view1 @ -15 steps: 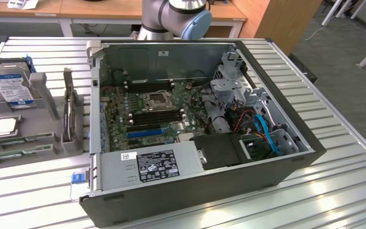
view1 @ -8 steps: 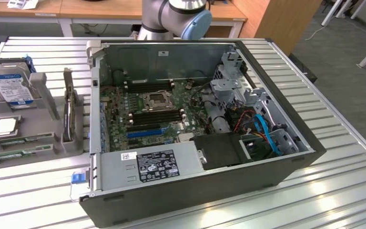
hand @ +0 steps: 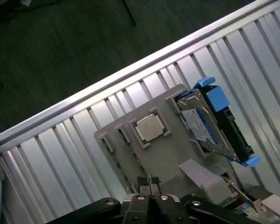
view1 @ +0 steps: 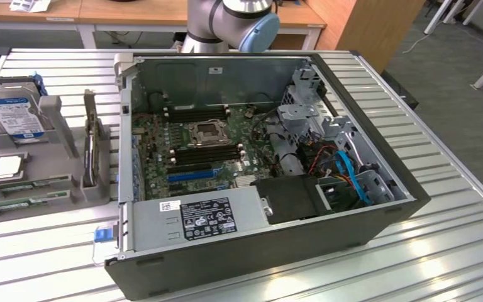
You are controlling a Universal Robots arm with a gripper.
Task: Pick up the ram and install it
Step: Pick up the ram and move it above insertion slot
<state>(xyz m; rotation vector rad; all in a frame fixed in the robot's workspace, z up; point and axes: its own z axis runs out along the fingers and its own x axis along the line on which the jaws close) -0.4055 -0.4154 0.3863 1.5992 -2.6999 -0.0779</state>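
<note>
On the grey holder (view1: 53, 116) at the exterior view's left lies the ram (view1: 30, 184), a thin green stick in the holder's near edge; 1 more green stick (view1: 23, 203) lies just beside it. A square silver processor chip (view1: 7, 167) sits behind them, and a hard drive (view1: 11, 113) in a blue caddy stands further back. In the wrist view the gripper (hand: 149, 182) hangs above the holder, fingers pressed together, gripping nothing. To the holder's right the open computer case (view1: 309, 245) rests on the slatted table (view1: 451, 251); its motherboard (view1: 224, 167) shows black memory slots (view1: 208, 154); the arm (view1: 233, 19) rises behind the case.
</note>
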